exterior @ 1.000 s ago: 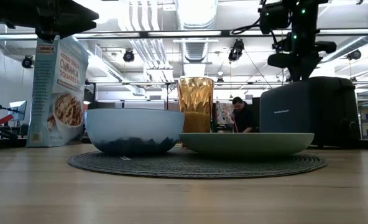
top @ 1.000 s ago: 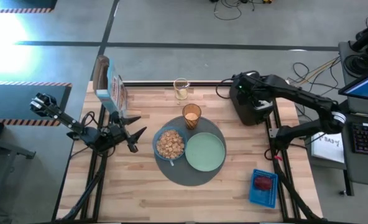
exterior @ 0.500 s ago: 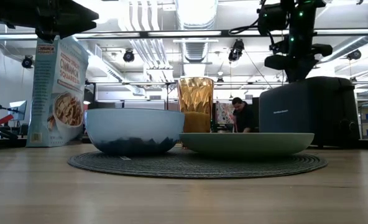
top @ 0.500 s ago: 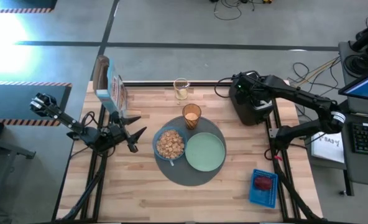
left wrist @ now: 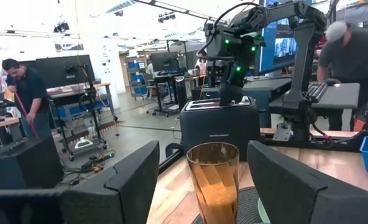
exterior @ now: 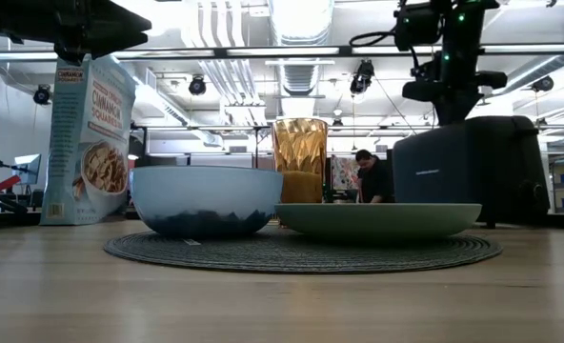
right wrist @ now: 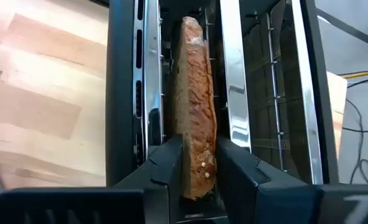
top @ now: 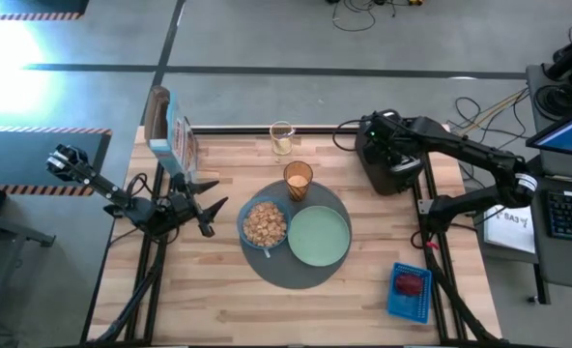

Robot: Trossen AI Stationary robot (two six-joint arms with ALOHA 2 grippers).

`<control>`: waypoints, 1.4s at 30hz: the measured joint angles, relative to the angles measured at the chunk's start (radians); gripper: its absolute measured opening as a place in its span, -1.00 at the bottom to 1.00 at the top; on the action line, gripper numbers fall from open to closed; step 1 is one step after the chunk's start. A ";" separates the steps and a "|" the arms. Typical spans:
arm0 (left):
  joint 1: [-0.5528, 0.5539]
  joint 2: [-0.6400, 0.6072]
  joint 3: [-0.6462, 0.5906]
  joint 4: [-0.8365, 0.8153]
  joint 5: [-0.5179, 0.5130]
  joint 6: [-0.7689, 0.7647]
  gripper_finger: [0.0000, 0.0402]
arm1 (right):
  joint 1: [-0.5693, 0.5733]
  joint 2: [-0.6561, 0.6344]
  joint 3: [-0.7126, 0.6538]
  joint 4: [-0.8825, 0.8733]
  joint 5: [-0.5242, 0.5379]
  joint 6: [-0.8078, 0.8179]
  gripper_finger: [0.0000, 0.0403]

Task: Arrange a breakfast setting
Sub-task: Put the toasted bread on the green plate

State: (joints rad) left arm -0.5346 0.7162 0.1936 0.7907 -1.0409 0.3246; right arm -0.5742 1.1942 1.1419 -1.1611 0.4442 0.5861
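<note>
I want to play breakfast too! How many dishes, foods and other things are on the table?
Dishes: 3 – blue bowl, green plate, amber tumbler
Foods: 3 – cereal, toast slice, red fruit
Others: 5 – mat, toaster, cereal box, basket, small glass
Total: 11

Blue bowl [top: 264, 224], pale-green plate [top: 319, 236], amber tumbler [top: 298, 180], dark-grey mat [top: 296, 274]

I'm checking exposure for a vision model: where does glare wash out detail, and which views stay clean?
High view: a bright flare whitens the floor at upper left; the round dark-grey mat stays evenly lit. Low view: ceiling lights glare above the amber ribbed tumbler. Right wrist view: the brown toast slice is clear, though the chrome slot edges glint.
</note>
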 joint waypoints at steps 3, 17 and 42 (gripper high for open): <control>0.000 0.000 0.000 0.000 0.000 0.000 0.13 | -0.002 0.000 -0.002 -0.005 0.010 -0.003 -0.64; 0.000 0.000 0.000 0.000 0.000 -0.004 0.13 | -0.002 -0.004 -0.004 -0.005 0.052 -0.024 -0.88; 0.000 -0.001 0.000 0.000 0.000 -0.020 0.13 | 0.000 -0.070 0.299 -0.020 0.009 -0.089 -0.94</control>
State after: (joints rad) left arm -0.5346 0.7155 0.1936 0.7910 -1.0409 0.3050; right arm -0.5739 1.1244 1.4410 -1.1811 0.4529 0.4976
